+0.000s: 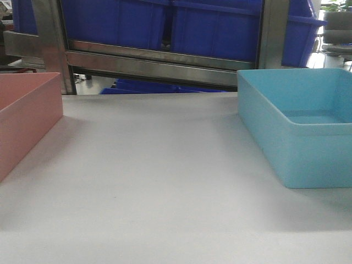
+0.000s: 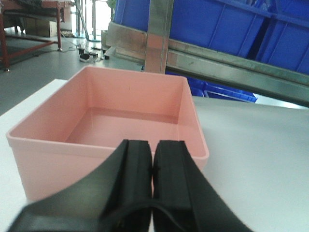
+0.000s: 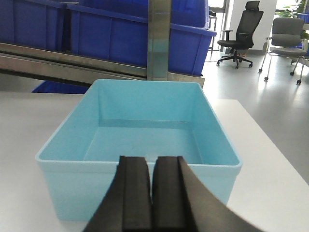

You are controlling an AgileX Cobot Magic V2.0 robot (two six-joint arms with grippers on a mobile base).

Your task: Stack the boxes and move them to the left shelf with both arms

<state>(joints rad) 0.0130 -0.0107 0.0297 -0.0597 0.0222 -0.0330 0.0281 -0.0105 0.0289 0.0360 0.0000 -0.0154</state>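
Observation:
A salmon pink box stands empty on the white table at the left; its corner shows in the front view. A light sky blue box stands empty at the right, also seen as the blue box from the front. My left gripper is shut with nothing in it, just short of the pink box's near wall. My right gripper is shut and empty, in front of the blue box's near wall. Neither gripper shows in the front view. The left shelf's rollers are out of view.
A steel rack bar and upright post run behind the table, carrying dark blue ribbed crates. Office chairs stand on the floor at the far right. The white table spreads between the two boxes.

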